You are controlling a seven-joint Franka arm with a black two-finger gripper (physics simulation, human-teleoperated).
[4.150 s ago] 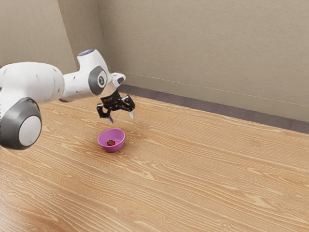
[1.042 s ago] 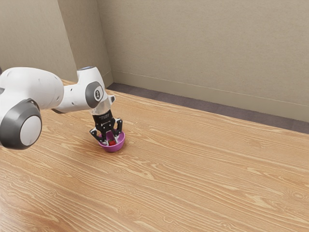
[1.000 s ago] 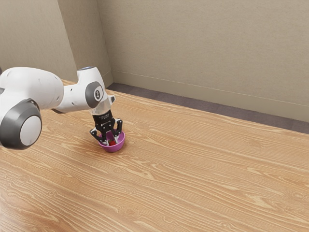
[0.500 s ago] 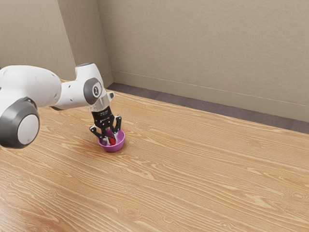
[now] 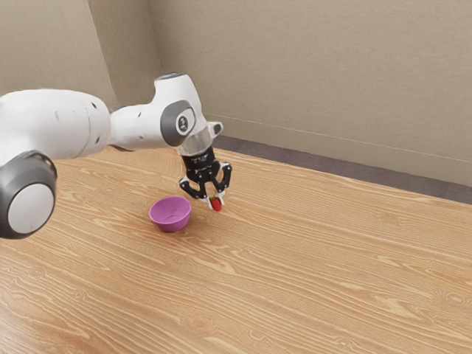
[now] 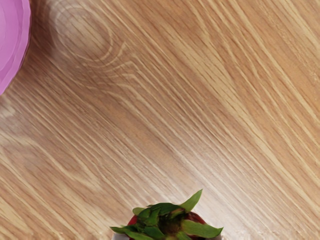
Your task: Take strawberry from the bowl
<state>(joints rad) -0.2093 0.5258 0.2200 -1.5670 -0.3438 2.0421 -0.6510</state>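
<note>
Strawberry [image 5: 216,205], one, red, with green leaves [image 6: 202,229] turned toward the hand; out of the bowl, gripped above the desk. Gripper [image 5: 215,201], one, black with pale tips, tilted slightly; jaws clenched on the strawberry, one tip on either side of it. Bowl [image 5: 171,225], one, pinkish purple, round, upright on the desk; near the held fruit, apart from it, toward the exterior view's left. Desk [image 5: 317,273], light brown wood, streaked grain, a knot close to the bowl. Arm [image 5: 68,124], white with dark grey joint bands, entering from the exterior view's left. Wall [image 5: 317,81], plain beige, behind the desk.
</note>
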